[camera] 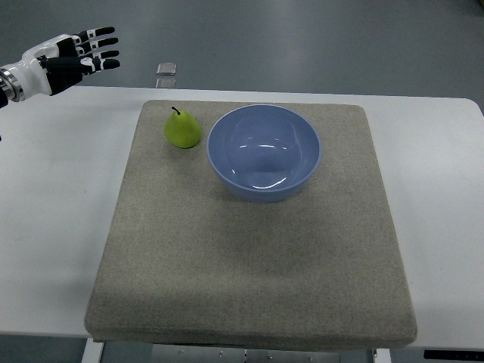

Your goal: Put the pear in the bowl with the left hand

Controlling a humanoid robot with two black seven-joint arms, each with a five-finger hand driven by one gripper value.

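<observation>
No text, label, brand or number can be read anywhere in the frame. The small grey object [166,69] on the floor at upper left is too small to make out any marking.

Green pear [182,129] upright near mat's [249,287] far-left corner, just left of empty blue bowl [264,152].

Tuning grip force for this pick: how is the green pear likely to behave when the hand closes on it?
The pear stands upright, stem up, on the mat, so a sideways nudge would probably tip it and let it roll. Its smooth, tapering skin may slip upward out of a loose grasp. It looks rigid; the open left hand should suit its wider base.
</observation>
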